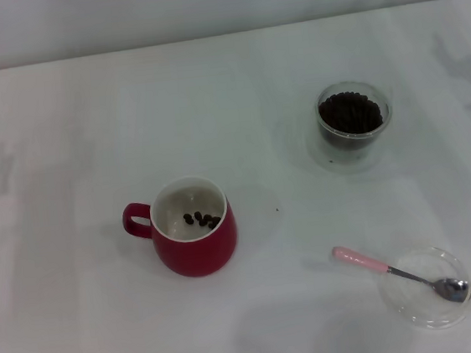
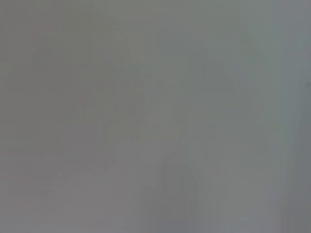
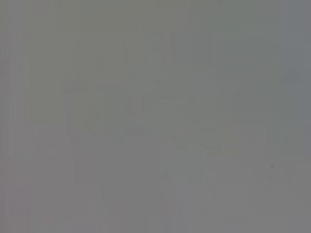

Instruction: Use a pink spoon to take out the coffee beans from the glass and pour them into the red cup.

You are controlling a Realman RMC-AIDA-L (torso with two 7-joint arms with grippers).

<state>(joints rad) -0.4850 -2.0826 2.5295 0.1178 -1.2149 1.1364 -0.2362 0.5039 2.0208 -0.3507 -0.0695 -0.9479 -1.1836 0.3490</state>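
The pink spoon point(image 1: 397, 272) lies on the white table point(image 1: 64, 144), its metal bowl resting in a shallow clear dish point(image 1: 417, 305) at five o'clock. The glass point(image 1: 353, 120) of coffee beans point(image 1: 350, 113) stands at two o'clock. The red cup point(image 1: 194, 227), near centre, holds a few beans. Neither gripper appears, and neither holds any of these objects; whether they are open or closed cannot be told.

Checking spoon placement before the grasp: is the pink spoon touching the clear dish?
Touching. The head view shows the pink spoon with its metal bowl lying inside the shallow clear dish, neck crossing the rim, and its pink handle out over the table.
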